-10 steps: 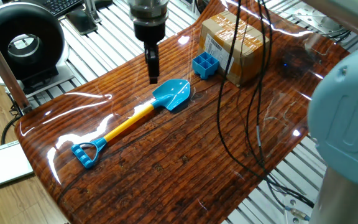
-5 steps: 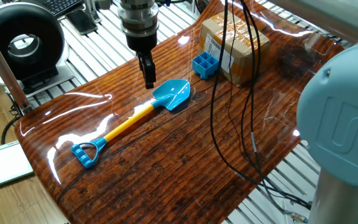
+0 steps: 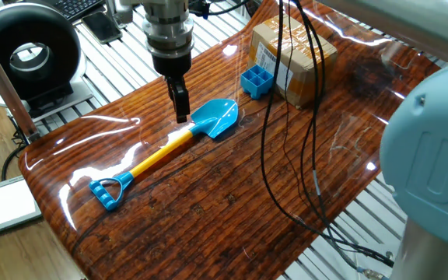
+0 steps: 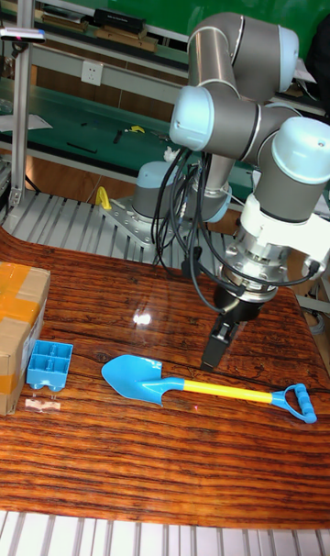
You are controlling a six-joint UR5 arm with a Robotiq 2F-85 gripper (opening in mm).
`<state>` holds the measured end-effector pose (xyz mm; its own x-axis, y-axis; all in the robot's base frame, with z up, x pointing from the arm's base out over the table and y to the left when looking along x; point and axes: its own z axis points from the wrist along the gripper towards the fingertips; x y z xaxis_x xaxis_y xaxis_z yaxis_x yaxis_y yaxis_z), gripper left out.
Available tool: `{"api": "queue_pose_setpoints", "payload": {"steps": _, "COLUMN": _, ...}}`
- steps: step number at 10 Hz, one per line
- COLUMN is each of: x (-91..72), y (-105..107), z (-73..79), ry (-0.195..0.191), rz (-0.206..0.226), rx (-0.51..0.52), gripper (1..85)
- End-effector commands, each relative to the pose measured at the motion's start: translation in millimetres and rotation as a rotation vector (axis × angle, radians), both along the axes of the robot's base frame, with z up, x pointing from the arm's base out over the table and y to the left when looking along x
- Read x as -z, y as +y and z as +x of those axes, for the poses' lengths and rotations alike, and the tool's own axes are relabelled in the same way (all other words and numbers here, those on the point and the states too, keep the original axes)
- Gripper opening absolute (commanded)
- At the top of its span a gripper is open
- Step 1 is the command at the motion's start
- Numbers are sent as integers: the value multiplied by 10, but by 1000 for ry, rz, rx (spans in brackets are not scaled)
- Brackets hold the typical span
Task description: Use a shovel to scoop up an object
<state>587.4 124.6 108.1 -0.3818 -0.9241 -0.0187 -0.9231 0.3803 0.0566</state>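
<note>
Shovel (image 3: 166, 152) flat on tabletop (image 3: 232, 202), shaft running 8-to-2 o'clock, directly below gripper (image 3: 181, 113); fingers seemingly closed, empty.

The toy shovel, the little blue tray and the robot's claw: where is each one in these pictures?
shovel (image 3: 162, 152): fixed view, on the yellow shaft.
blue tray (image 3: 257, 81): fixed view, on its divided top, beside the cardboard box.
gripper (image 4: 214, 351): tall fixed view, at the fingertips, just above the shaft.
</note>
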Motion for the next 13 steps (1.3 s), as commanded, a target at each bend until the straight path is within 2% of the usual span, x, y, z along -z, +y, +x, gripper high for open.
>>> {"api": "queue_pose_setpoints", "payload": {"steps": 1, "x": -1, "y": 56, "z": -18, "ry": -1, "rz": 18, "rx": -58, "gripper": 800}}
{"api": "queue_pose_setpoints", "payload": {"steps": 5, "x": -1, "y": 193, "z": -64, "ry": 11, "rz": 57, "rx": -65, "gripper": 830}}
{"api": "queue_pose_setpoints", "payload": {"steps": 7, "x": 130, "y": 399, "z": -96, "ry": -13, "rz": 42, "rx": -42, "gripper": 837}}
{"api": "queue_pose_setpoints", "payload": {"steps": 9, "x": 252, "y": 575, "z": -101, "ry": -30, "rz": 52, "rx": -15, "gripper": 837}}
{"api": "queue_pose_setpoints", "payload": {"steps": 10, "x": 254, "y": 523, "z": -63, "ry": -44, "rz": 30, "rx": -7, "gripper": 813}}
{"api": "queue_pose_setpoints", "payload": {"steps": 11, "x": 200, "y": 376, "z": -24, "ry": -42, "rz": 8, "rx": -35, "gripper": 770}}
{"api": "queue_pose_setpoints", "payload": {"steps": 13, "x": 197, "y": 383, "z": -144, "ry": 2, "rz": 14, "rx": -89, "gripper": 780}}
